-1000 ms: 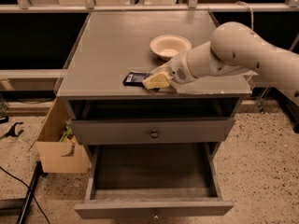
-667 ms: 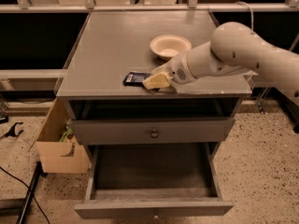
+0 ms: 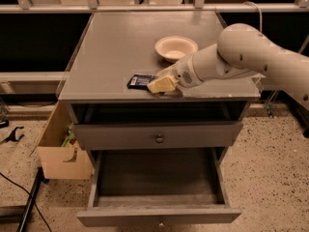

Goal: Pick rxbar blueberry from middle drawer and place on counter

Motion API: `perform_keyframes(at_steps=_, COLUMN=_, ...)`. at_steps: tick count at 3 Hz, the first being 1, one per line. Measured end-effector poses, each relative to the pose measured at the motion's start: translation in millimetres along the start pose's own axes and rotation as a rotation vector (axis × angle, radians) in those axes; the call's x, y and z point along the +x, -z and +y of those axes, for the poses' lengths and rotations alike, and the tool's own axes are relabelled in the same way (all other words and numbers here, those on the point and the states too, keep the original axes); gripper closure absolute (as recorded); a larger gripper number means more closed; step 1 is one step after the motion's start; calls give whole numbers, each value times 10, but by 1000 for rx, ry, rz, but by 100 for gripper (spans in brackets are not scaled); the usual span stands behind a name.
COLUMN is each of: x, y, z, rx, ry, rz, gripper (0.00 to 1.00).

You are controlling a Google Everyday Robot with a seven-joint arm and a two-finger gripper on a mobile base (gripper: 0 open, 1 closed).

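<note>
The rxbar blueberry (image 3: 140,80), a dark wrapper with white print, lies flat on the counter (image 3: 111,47) near its front edge. My gripper (image 3: 161,84), cream coloured at the end of the white arm, sits low over the counter at the bar's right end and touches or nearly touches it. The middle drawer (image 3: 159,178) is pulled out below. Its dark plank floor is bare.
A cream bowl (image 3: 176,47) stands on the counter just behind the gripper. A closed drawer front with a round knob (image 3: 157,138) is above the open drawer. A cardboard box (image 3: 63,153) stands on the floor left of the cabinet. Cables lie at the lower left.
</note>
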State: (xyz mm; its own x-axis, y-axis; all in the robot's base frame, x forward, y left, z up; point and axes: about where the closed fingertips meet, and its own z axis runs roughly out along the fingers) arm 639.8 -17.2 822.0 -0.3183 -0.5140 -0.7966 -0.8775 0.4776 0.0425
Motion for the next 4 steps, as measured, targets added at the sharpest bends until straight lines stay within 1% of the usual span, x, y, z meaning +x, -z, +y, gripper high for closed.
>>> perform_keyframes(at_steps=1, x=0, y=-1, z=1, rx=0, ry=0, rz=0, gripper=0)
perform_keyframes(at_steps=2, x=-1, y=-1, z=1, rx=0, ry=0, rz=0, gripper=0)
perform_keyframes(at_steps=4, x=-415, y=55, z=121, rx=36, ry=104, rz=-67, gripper=0)
